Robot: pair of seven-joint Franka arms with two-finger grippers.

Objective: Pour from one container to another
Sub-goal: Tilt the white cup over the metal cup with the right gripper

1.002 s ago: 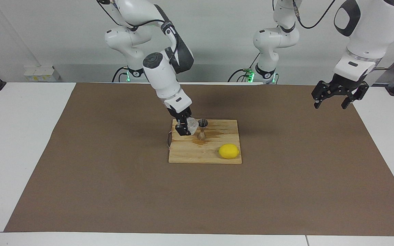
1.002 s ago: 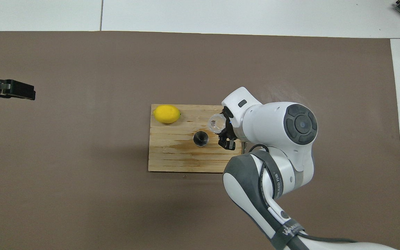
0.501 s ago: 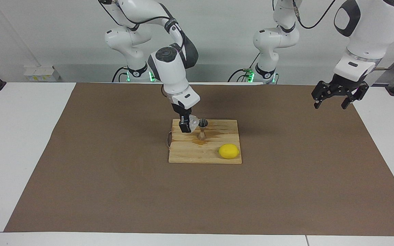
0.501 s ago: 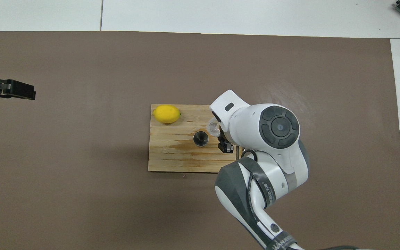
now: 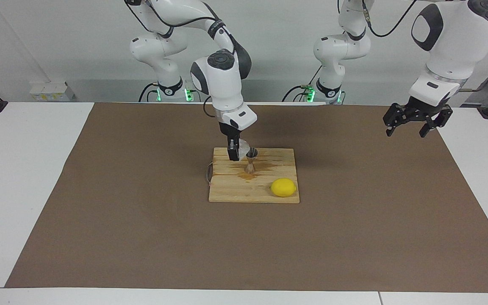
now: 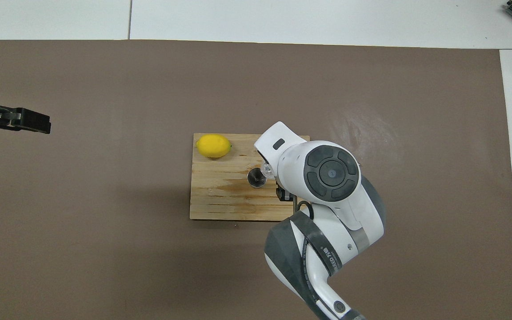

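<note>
A small silvery hourglass jigger [image 5: 251, 159] stands upright on a wooden board [image 5: 235, 190]; it also shows in the overhead view [image 6: 256, 177]. My right gripper [image 5: 236, 153] is shut on the clear knobbly glass cup [image 5: 242, 148] and holds it tipped, with its mouth at the jigger's rim. In the overhead view the right arm's wrist covers most of the cup [image 6: 267, 168]. My left gripper [image 5: 413, 123] is open and empty, raised over the mat at the left arm's end of the table, waiting.
A yellow lemon [image 5: 283, 187] lies on the board's corner, farther from the robots than the jigger. A wet stain [image 5: 265, 163] spreads on the board around the jigger. A thin wire item [image 5: 209, 173] lies at the board's edge toward the right arm's end. A brown mat [image 5: 142, 220] covers the table.
My right arm's wrist has turned and swung toward the jigger, tipping the cup further until its mouth meets the jigger's rim. My left gripper has shifted slightly.
</note>
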